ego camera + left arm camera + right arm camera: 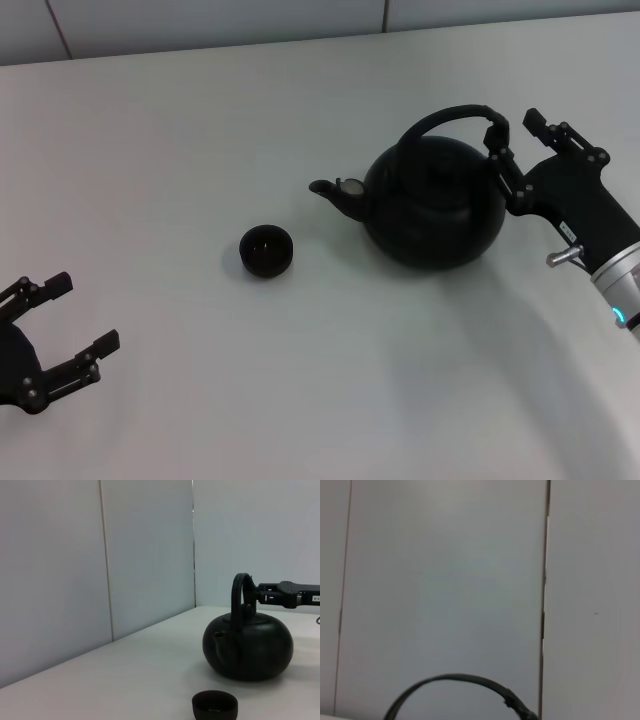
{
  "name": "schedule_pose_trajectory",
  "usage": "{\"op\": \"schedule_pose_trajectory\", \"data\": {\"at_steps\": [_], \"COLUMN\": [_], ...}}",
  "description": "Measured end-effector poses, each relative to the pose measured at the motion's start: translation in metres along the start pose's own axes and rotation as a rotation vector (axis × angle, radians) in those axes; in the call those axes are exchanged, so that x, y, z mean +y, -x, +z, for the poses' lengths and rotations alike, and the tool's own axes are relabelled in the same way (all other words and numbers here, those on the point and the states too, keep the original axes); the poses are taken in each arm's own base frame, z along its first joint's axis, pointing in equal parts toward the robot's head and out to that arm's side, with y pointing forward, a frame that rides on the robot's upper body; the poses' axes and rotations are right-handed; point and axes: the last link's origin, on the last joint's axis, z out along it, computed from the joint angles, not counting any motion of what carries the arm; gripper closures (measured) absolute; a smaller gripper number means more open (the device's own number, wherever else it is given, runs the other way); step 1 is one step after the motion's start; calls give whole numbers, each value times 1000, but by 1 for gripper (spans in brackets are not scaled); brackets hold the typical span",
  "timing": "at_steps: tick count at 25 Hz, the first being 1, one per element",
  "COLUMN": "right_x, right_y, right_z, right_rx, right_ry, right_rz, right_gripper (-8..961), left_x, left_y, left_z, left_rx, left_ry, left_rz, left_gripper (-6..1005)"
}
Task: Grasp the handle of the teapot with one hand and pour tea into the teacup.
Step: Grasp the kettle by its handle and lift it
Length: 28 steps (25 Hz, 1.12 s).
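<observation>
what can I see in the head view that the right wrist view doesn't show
Of the two, only the head view shows the teacup, the teapot body and spout, the table, the left gripper open and parked near the table's near left edge, and the right gripper open at the handle. Both show the wall panels. Both show the handle's arch.
</observation>
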Motion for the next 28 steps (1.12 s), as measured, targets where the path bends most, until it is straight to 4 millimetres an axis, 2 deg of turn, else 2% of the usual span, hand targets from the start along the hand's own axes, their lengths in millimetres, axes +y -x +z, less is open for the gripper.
{"op": "schedule_pose_trajectory", "data": {"at_steps": [6,13,20,28], "right_x": [-8,-15,-16,-18], "right_y": [3,7,13,27], "right_z": [2,7,14,34], "right_rx": [-8,-23,-51,-70], "right_ry": [0,-1,21,154], "right_rz": [52,69,50,-18], "right_gripper": [619,815,818,818], "left_x": [0,0,0,1], "left_y": [0,0,1,2], "left_z": [0,0,0,-1], "left_rx": [3,5,1,0], "left_ry": [-6,-10,-15,-16], "left_rz": [-1,-3,-2,-4], "left_gripper": [166,166,166,166]}}
